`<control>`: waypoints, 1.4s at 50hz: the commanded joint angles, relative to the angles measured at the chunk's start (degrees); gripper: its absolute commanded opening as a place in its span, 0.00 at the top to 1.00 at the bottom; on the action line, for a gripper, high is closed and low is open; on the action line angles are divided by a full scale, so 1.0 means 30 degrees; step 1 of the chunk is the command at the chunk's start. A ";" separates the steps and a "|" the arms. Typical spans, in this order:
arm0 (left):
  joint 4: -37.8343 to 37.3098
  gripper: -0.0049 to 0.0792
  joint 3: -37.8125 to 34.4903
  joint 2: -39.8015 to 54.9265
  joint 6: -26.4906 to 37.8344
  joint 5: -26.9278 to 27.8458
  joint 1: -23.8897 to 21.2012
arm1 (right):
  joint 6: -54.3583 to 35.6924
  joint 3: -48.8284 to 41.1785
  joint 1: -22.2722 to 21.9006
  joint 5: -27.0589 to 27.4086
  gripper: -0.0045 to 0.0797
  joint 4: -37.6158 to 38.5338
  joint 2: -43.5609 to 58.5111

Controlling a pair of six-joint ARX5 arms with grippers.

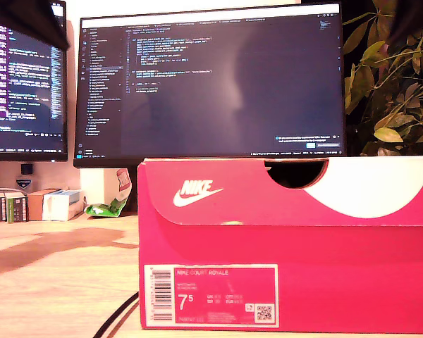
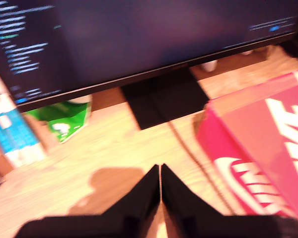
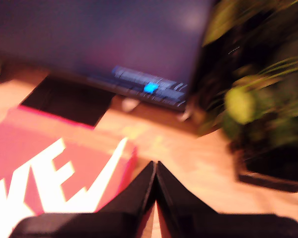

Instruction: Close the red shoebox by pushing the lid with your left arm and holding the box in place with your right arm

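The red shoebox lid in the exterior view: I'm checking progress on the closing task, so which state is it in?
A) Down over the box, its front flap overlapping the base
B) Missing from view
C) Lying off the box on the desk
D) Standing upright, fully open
A: the lid sits down on the red shoebox, its swoosh-printed flap overlapping the labelled base, with no raised gap visible along the front.

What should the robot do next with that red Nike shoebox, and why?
Probably nothing more than back away. The shoebox lid already looks shut in the exterior view, and both hands, first and second, are closed, hovering off the box's corners without touching it.
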 commanded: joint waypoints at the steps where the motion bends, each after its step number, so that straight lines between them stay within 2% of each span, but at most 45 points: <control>1: 0.0000 0.96 -0.0102 -0.0634 0.0270 -0.0087 0.0306 | 0.0051 -0.0284 -0.0284 0.0291 0.96 -0.0248 -0.0546; 12: 0.0109 0.96 -0.0590 -0.1931 0.0342 -0.0918 0.0911 | 0.0044 -0.0284 -0.1188 0.0313 0.96 -0.0568 -0.2084; 24: 0.0423 0.96 -0.1719 -0.4087 0.0248 -0.0947 0.2047 | -0.0911 -0.0291 -0.1931 0.0284 0.96 -0.0554 -0.3417; 31: 0.0226 0.96 -0.2084 -0.5355 0.0481 -0.0940 0.2113 | -0.0925 -0.0299 -0.2310 0.0291 0.96 -0.0517 -0.4809; 47: -0.0197 0.96 -0.3577 -0.8087 0.0707 -0.0852 0.2142 | -0.0758 -0.2324 -0.2368 0.0219 0.96 -0.0597 -0.8123; 70: -0.1086 0.96 -0.7460 -1.3981 0.0503 -0.1151 0.2157 | -0.0780 -0.4838 -0.2288 0.0452 0.96 -0.1887 -1.3085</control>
